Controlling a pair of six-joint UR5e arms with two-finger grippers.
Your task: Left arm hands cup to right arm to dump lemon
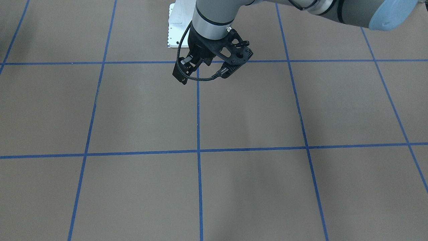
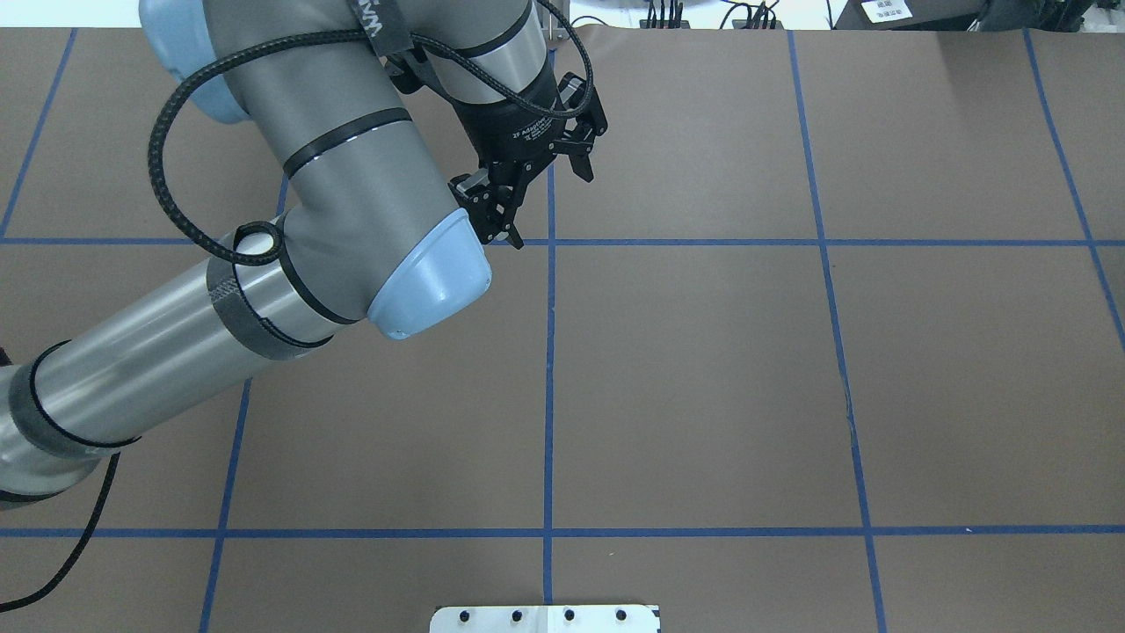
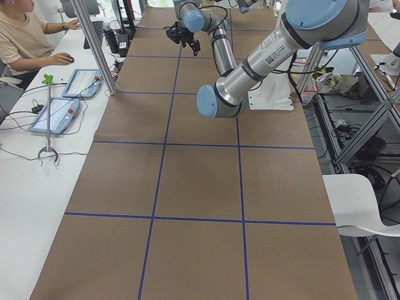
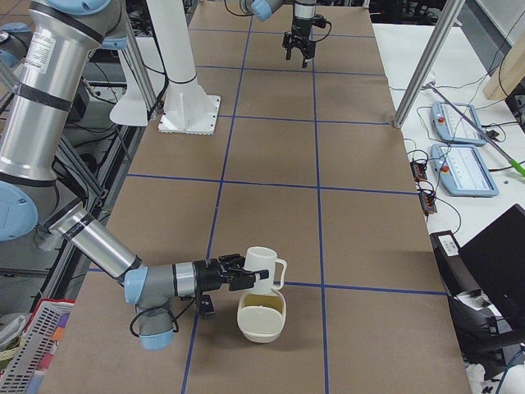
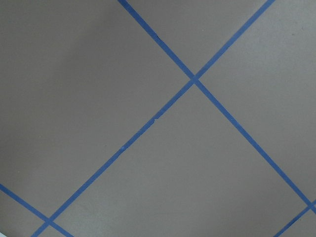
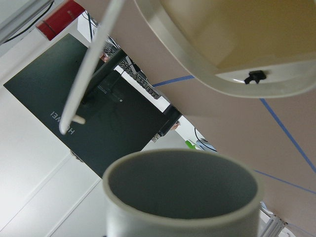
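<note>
R gripper at cup, can't tell if clamped. Cup tipped mouth down, just over cream bowl. L gripper spread, empty, far from bowl. Handover prob done; lemon not visible, dump unconfirmed.

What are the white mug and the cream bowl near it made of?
The mug looks like glazed ceramic: thick rim, smooth white outside, dull grey inside; hard plastic is possible. The bowl looks like plastic or melamine: even cream colour, soft sheen, rounded rim.
</note>
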